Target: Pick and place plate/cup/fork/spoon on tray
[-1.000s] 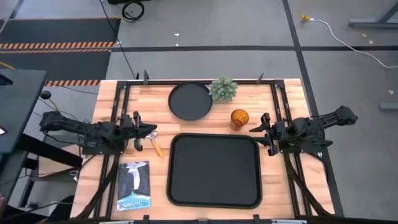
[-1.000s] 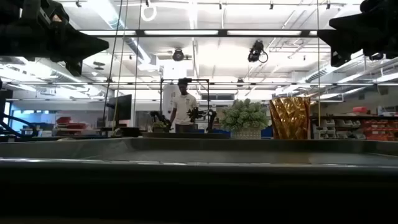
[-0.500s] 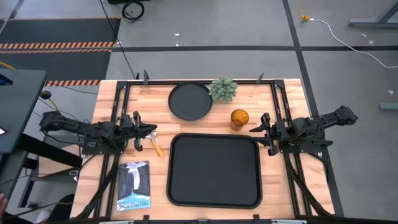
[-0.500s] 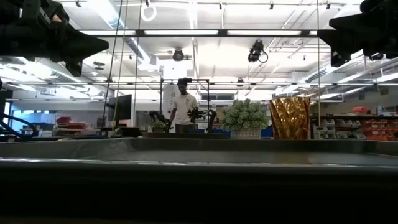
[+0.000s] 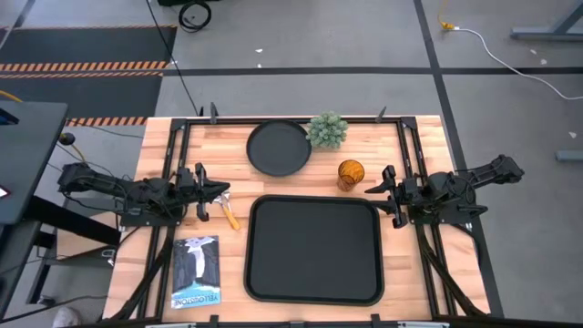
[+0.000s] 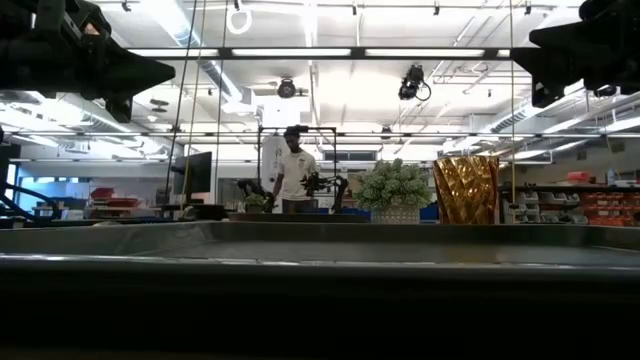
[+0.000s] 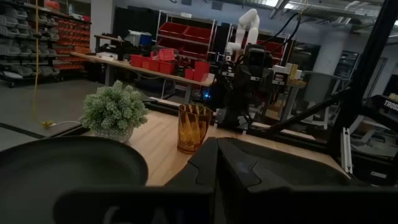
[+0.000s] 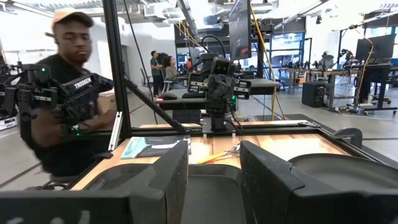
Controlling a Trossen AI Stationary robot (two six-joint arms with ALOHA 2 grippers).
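The black tray [image 5: 314, 248] lies at the table's near middle. The round black plate [image 5: 280, 148] rests flat behind it, and the amber cup [image 5: 351, 173] stands upright by the tray's far right corner. Orange-handled cutlery [image 5: 229, 211] lies left of the tray; I cannot tell fork from spoon. My left gripper [image 5: 219, 194] hovers by the cutlery, shut and empty; its wrist view [image 7: 216, 180] shows the fingers together. My right gripper [image 5: 372, 191] hovers right of the cup, open and empty, with a gap showing in its wrist view [image 8: 214, 180].
A small potted plant [image 5: 328, 130] stands between the plate and the cup. A booklet [image 5: 196, 271] lies at the near left. A person [image 8: 68, 93] stands beyond the table's left side. Black frame rails [image 5: 178, 155] run along both table sides.
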